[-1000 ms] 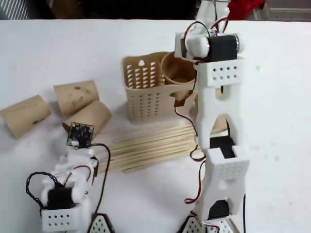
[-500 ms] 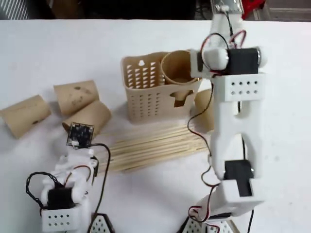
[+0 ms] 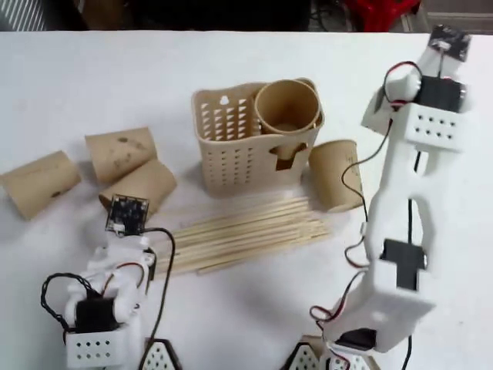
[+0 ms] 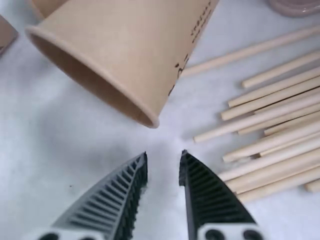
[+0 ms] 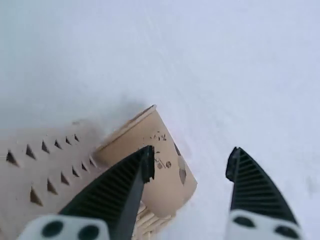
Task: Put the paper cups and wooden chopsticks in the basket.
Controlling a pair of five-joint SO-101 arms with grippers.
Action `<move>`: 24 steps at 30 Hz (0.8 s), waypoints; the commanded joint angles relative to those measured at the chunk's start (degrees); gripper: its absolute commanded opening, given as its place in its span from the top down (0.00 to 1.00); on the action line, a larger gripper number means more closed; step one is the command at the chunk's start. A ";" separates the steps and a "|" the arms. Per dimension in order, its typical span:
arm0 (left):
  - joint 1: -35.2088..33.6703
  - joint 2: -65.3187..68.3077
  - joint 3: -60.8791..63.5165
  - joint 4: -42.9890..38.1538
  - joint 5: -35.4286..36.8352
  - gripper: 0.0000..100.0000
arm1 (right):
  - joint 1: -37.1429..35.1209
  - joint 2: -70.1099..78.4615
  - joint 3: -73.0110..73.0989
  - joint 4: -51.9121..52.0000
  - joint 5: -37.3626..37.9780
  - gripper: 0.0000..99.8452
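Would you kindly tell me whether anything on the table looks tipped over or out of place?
Yes: the cup beside the basket lies on its side, as do three cups farther left; the chopsticks lie loosely fanned.

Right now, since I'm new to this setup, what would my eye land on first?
The perforated basket in the middle, with one paper cup standing inside and another cup lying beside it. In front of it lies a spread of wooden chopsticks, and three more cups lie tipped over at the left.
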 commanded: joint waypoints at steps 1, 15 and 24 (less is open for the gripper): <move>-0.40 -0.48 -0.09 0.35 -0.44 0.88 | -2.33 4.35 -0.79 -4.00 -0.70 0.76; -0.40 -0.48 -0.09 0.35 -0.44 0.88 | -5.85 21.76 -17.14 -1.98 -8.53 0.66; -0.40 -0.48 -0.09 0.35 -0.44 0.88 | -5.76 28.97 -16.70 9.01 -8.35 0.70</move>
